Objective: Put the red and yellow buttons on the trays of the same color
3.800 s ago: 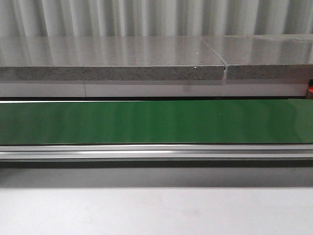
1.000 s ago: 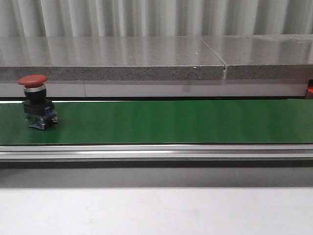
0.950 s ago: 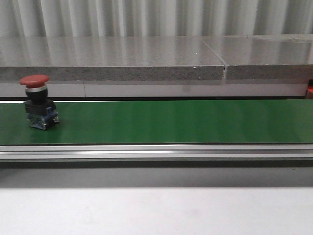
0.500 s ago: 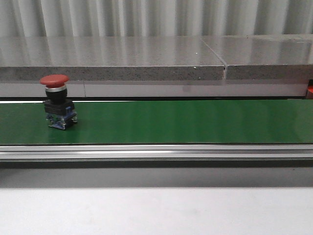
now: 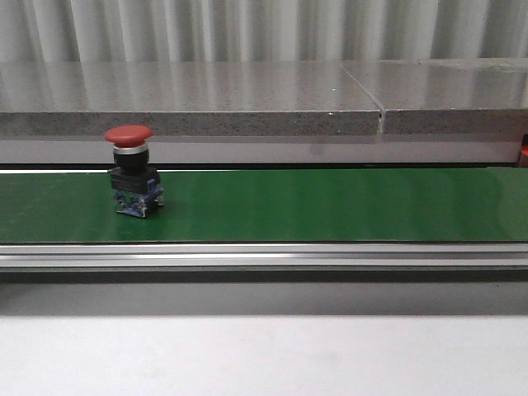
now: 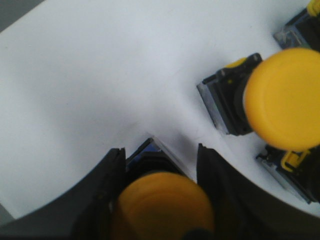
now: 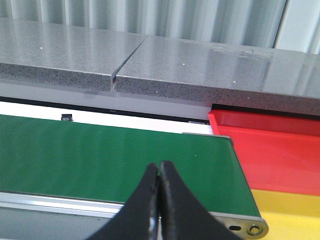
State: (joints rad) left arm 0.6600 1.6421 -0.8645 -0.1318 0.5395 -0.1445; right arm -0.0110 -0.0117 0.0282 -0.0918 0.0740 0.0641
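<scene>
Red button now standing upright on the green conveyor belt, left of centre — a few seconds back the belt was bare, then the button appeared at the far left edge and has ridden steadily rightward since. Red cap up, black body, bluish base touching the belt.

Meaning for the task: a fresh red piece is inbound and will need lifting off and setting on the red tray, which sits past the belt's end with the yellow tray alongside it, nearer the camera.

Right claw — fingers pressed together, nothing between them, poised over the near edge of the belt close to its end. It looks like the arm for the pick; the fingers would have to part first.

Left claw — clamped around a yellow button over a white worktop, with another yellow button lying just beside. That one is not yet on a tray.
</scene>
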